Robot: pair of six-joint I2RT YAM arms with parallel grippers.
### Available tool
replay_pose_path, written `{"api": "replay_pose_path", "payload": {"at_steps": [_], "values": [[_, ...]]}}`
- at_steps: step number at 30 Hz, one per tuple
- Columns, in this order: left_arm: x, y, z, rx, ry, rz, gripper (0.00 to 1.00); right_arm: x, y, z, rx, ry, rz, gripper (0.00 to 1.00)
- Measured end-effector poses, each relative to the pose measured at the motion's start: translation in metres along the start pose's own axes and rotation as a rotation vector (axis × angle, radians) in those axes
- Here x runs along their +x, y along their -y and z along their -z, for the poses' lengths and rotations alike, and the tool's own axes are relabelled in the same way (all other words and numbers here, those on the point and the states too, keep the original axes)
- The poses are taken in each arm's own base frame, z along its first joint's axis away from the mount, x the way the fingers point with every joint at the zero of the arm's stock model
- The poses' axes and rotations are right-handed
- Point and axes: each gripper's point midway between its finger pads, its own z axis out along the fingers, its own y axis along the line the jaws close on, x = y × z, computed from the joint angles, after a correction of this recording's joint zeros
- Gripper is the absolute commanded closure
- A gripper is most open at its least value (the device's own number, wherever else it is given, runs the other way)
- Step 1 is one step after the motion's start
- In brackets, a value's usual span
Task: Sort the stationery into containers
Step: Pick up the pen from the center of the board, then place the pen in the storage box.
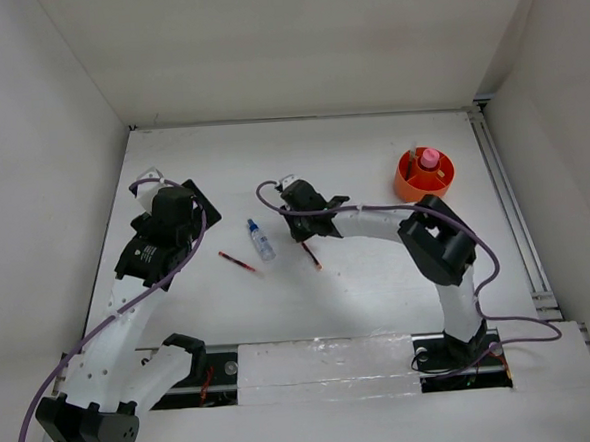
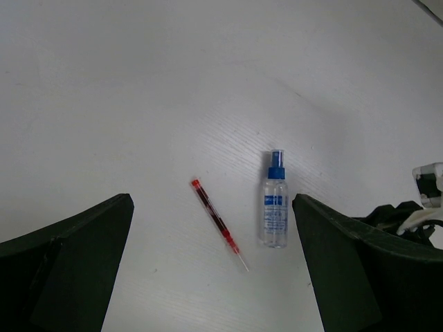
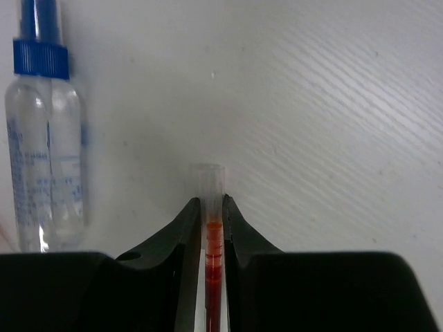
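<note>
In the top view, the orange tub (image 1: 411,188) is seen at the upper right of the table (image 1: 371,146). A pink-capped cylinder (image 1: 429,159) stands in it, though its compartment cannot be made out. Near the centre, the right gripper (image 1: 306,240) is lowered onto a thin red pen (image 1: 312,258). To the left lie the blue-capped bottle (image 1: 261,240) and a second red pen (image 1: 238,262).

In the left wrist view, the left gripper (image 2: 211,200) is held with its jaws spread wide, one finger in each lower corner. The second red pen and the bottle are framed between them, near each other but apart.

In the right wrist view, the jaws are closed narrowly on the thin red pen, whose clear end protrudes past the fingertips (image 3: 190,211). The bottle lies at the upper left.
</note>
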Motion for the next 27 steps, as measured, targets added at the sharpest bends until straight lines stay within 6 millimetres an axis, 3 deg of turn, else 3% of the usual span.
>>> {"api": "replay_pose_path", "payload": {"at_steps": [4,7,10,13,15,22,27], "values": [[0.000,0.000,0.000,0.002,0.002,0.001,0.00,-0.002,0.009,0.027,-0.062,0.032,-0.001,1.00],[-0.001,0.000,0.001,0.003,0.003,0.002,0.00,-0.038,0.015,0.055,-0.124,0.153,-0.016,1.00],[-0.002,0.000,0.001,0.006,0.006,0.004,0.00,-0.092,0.032,0.091,-0.173,0.339,-0.024,1.00],[-0.002,0.000,0.002,0.008,0.009,0.006,0.00,-0.135,0.066,0.125,-0.178,0.515,-0.018,1.00],[-0.002,0.001,0.003,0.013,0.010,0.008,0.00,-0.152,0.097,0.147,-0.164,0.616,-0.017,1.00],[-0.003,0.002,0.006,0.029,0.010,0.005,0.00,-0.189,0.216,0.198,-0.024,0.870,-0.015,1.00],[-0.004,0.005,0.009,0.053,0.011,0.004,0.00,-0.205,0.251,0.223,0.028,0.993,0.033,1.00]]}}
